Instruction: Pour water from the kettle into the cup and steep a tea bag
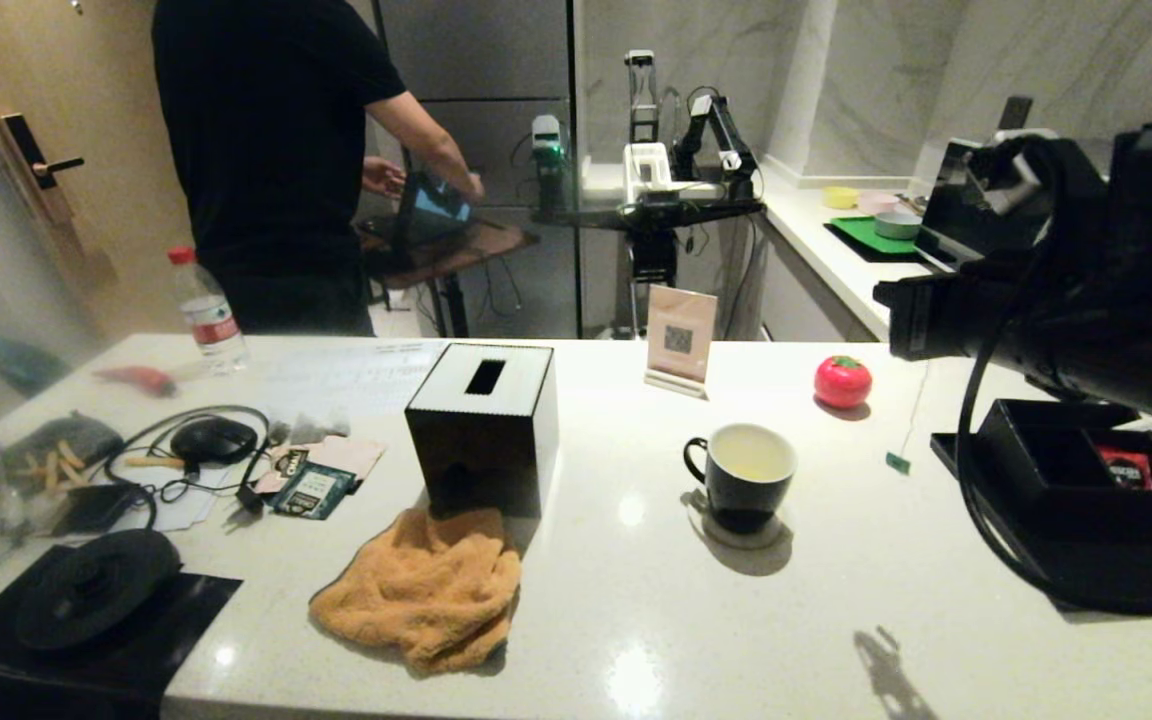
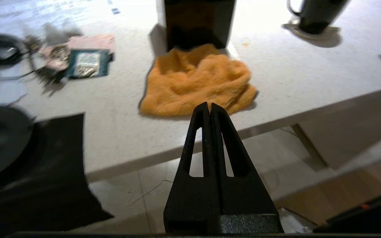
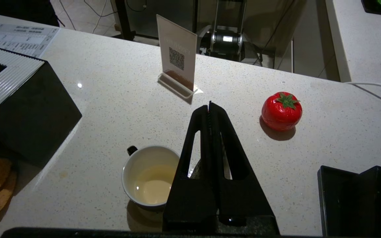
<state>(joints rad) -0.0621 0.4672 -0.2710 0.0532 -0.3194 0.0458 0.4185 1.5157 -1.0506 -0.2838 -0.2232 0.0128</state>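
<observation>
The black ceramic cup (image 1: 742,475) with white inside stands on a round coaster at centre right of the head view on the pale speckled surface (image 1: 636,600), holding a shallow layer of pale yellow water (image 3: 152,188). The right gripper (image 3: 209,106), jaws pressed together on the tea bag's string, hangs above the surface just beside the cup, with a red tomato-shaped object (image 3: 281,110) at right of the frame. The left gripper (image 2: 209,106), jaws closed on nothing, sits at the surface's near edge by a crumpled orange cloth (image 2: 198,81) lying against a square black tissue box (image 1: 484,425).
</observation>
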